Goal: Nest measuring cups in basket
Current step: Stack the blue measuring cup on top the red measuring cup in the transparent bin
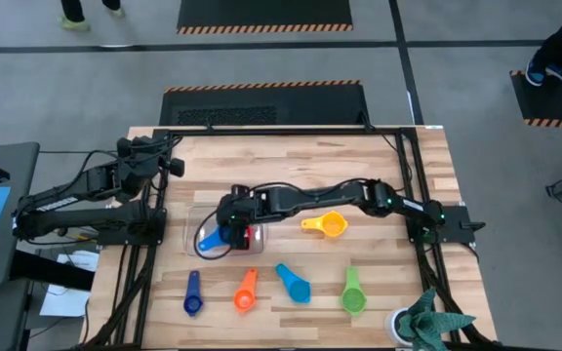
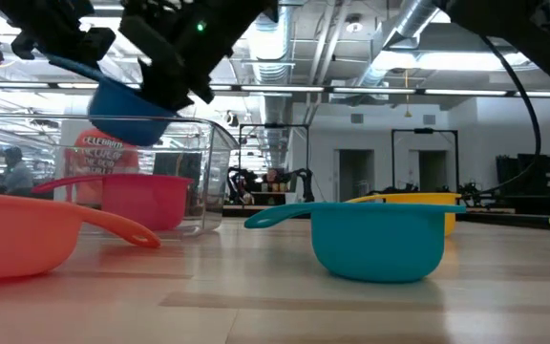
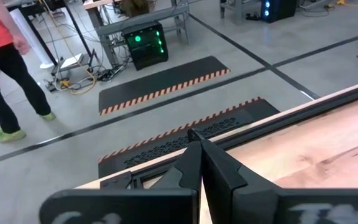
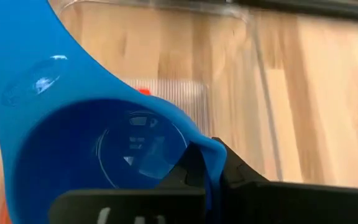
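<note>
My right gripper point(image 1: 230, 232) reaches across from the right and is shut on the blue cup point(image 1: 211, 239), held over the clear basket point(image 1: 188, 234). The low view shows that cup point(image 2: 127, 110) above the red cup point(image 2: 146, 196), which sits on the floor of the basket point(image 2: 213, 162). On the table rest the yellow cup point(image 1: 327, 226), dark blue cup point(image 1: 193, 292), orange cup point(image 1: 246, 291), light blue cup point(image 1: 294, 283) and green cup point(image 1: 352, 292). My left gripper point(image 3: 201, 163) is shut and parked at the table's far left corner. My right gripper pinches the rim of the blue cup's bowl point(image 4: 209, 155), one finger point(image 4: 188, 171) inside the bowl and one point(image 4: 238, 174) outside. The fingers slant down from the table's right. The cup is lifted clear over the basket and tilted, its handle point(image 4: 17, 37) pointing away from the fingers.
Four cups lie in a row along the near edge, with the yellow one alone behind them to the right of the basket. A potted plant point(image 1: 427, 322) stands at the near right corner. A person point(image 3: 5, 56) stands on the floor beyond the table.
</note>
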Controlling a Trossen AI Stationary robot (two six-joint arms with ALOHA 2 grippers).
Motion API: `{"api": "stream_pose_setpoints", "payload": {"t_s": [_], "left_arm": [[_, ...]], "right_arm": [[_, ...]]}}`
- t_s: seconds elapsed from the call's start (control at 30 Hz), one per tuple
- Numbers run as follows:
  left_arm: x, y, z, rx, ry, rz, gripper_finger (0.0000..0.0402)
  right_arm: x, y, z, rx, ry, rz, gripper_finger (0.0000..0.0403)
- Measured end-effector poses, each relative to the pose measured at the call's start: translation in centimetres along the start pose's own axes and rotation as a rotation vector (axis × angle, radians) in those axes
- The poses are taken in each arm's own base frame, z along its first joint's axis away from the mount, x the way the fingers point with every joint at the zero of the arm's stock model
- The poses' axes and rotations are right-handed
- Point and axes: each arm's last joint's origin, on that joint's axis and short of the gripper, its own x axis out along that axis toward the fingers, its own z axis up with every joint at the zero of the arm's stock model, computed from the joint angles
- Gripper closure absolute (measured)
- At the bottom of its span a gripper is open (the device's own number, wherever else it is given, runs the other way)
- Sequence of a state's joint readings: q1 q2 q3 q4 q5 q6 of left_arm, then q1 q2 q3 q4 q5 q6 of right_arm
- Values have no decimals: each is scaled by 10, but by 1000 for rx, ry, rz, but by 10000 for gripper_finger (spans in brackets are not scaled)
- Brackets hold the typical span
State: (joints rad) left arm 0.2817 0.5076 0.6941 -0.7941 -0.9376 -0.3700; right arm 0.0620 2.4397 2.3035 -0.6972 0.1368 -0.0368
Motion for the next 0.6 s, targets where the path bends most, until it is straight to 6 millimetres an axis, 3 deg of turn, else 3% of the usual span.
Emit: {"api": "stream_pose_setpoints", "payload": {"t_s": [0.33, 0.6], "left_arm": [[0, -1, 0, -19, 11, -28, 401], [0, -1, 0, -15, 15, -37, 401]], "right_arm": [[3, -11, -10, 143, 89, -47, 396], [2, -3, -11, 182, 105, -32, 395]]}}
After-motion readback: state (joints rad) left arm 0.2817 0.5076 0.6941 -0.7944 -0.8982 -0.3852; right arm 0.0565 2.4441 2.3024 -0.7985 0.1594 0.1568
